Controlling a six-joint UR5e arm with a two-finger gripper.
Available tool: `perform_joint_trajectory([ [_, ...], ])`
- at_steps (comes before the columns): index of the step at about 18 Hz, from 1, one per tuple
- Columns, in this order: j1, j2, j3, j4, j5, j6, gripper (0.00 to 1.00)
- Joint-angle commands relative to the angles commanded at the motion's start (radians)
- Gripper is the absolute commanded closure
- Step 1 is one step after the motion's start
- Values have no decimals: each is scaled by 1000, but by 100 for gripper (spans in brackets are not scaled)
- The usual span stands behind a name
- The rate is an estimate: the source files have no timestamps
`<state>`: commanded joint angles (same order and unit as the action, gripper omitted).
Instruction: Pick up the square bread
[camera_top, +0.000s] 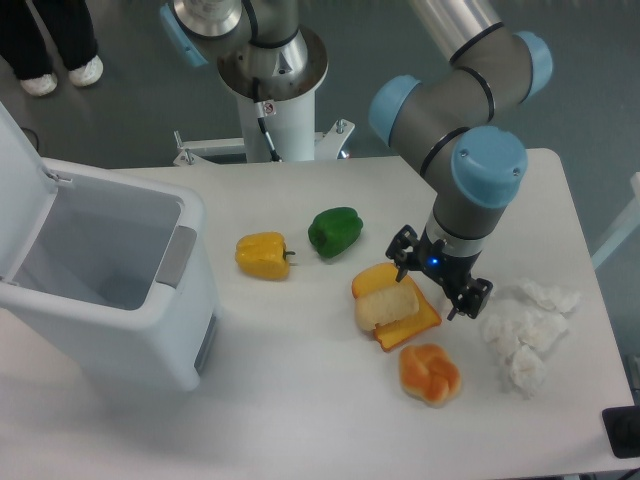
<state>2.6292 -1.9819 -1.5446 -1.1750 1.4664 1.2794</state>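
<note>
Hovering at frame centre-right, black two-finger gripper (438, 285), jaws spread open, over right edge of squarish yellow-orange toy bread slice (392, 305) with separate cream piece on top, lying on white counter (300, 400).

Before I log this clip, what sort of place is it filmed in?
Most likely a robotics lab, not a real kitchen: a white table on grey flooring, an arm on a pedestal with its open end effector over toy food such as the square bread, and a white bin with its lid open.
</note>
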Motion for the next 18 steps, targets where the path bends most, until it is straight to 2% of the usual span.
perform_joint_trajectory([
  [3,-2,9,-57,3,0,-5,0],
  [9,-2,0,-80,0,5,-69,0],
  [18,-17,-55,-49,17,5,-20,0],
])
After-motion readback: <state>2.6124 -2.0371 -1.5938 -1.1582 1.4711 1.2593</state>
